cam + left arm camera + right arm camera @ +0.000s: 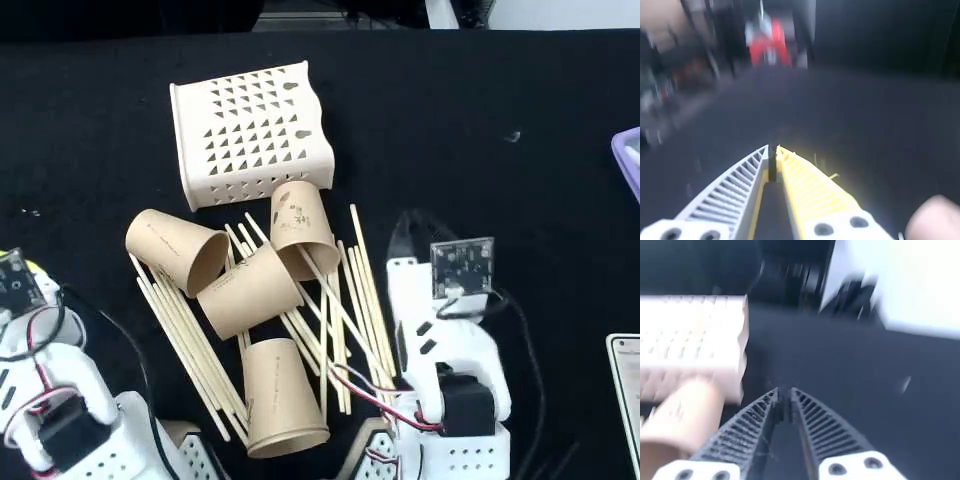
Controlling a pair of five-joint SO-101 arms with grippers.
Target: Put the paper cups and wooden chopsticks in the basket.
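Closed and empty, left gripper (771,149) and right gripper (785,390) sit near; paper cups (250,290) and chopsticks (190,345) lie loose by the tipped basket (250,130): first pick pending, requiring one gripper to open.

Chopsticks (190,335) partly hidden under paper cups (250,290). Purple object (626,160) cut by high view edge. Basket (690,345) blurred in right wrist view. Red thing (767,45) unidentifiable.

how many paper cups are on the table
4: one paper cup beside the basket, one at the left, one in the middle, one at the near end. None seems hidden.
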